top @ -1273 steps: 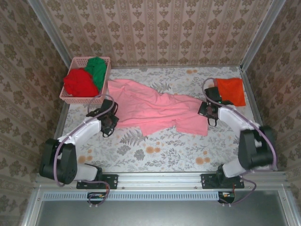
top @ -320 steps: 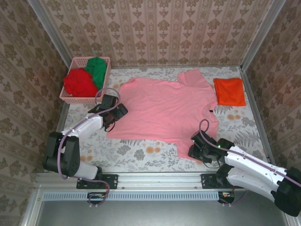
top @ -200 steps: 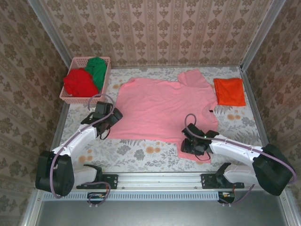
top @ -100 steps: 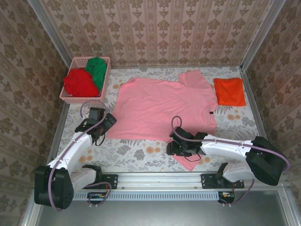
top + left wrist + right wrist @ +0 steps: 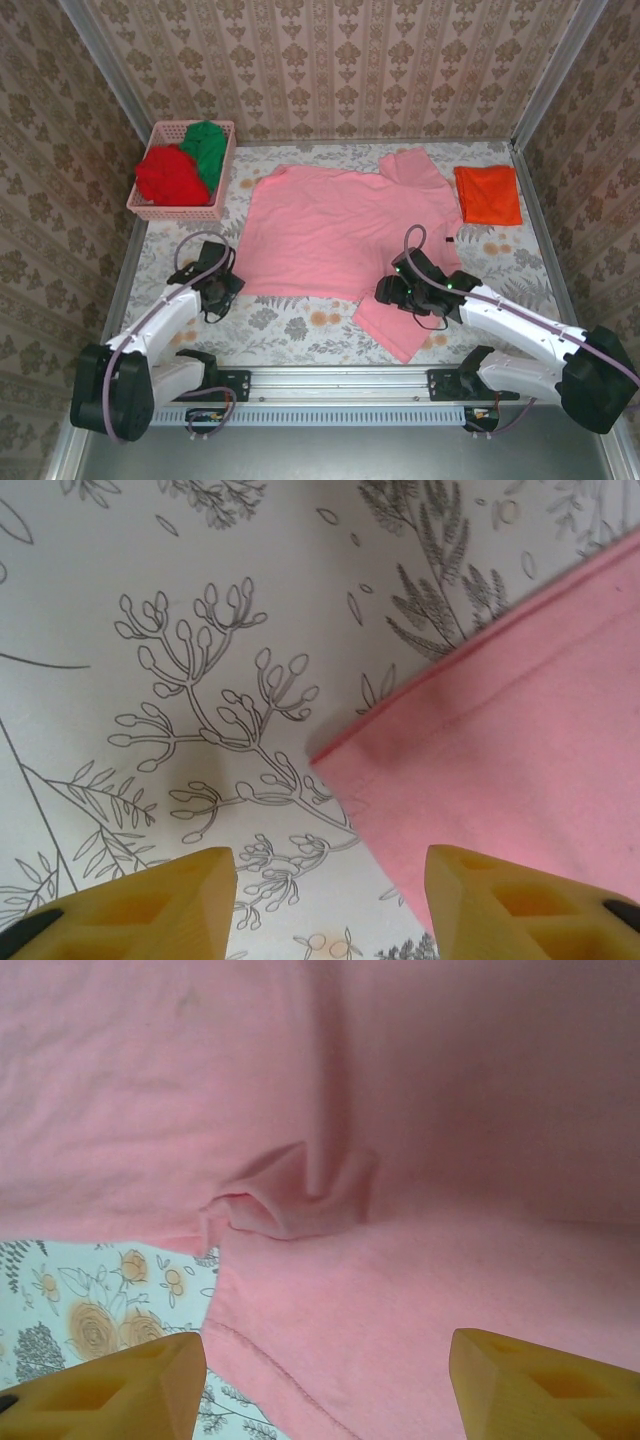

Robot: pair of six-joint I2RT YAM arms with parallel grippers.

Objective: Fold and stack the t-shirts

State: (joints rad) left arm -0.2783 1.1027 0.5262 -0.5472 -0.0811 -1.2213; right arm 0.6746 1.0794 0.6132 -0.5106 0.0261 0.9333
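The light pink t-shirt (image 5: 340,225) lies spread flat mid-table, one sleeve (image 5: 395,325) pointing toward the near edge. My left gripper (image 5: 215,290) stands open beside the shirt's near-left hem corner (image 5: 480,750); the table shows between its yellow fingertips (image 5: 150,905), and no cloth is held. My right gripper (image 5: 393,290) hovers open over the armpit, where a small pucker (image 5: 290,1200) sits in the cloth ahead of its gap (image 5: 330,1390). An orange folded t-shirt (image 5: 488,194) rests at the far right. Red (image 5: 168,175) and green (image 5: 207,148) t-shirts are bundled in the basket.
The pink lattice basket (image 5: 150,210) stands at the far left corner. Metal rails and patterned walls close in the table on three sides. Bare floral tablecloth (image 5: 290,330) shows along the near edge between the two arms.
My left gripper slid toward the near edge along the shirt's left side, and its jaws widened. My right gripper widened, left the near sleeve lying flat and moved to the armpit.
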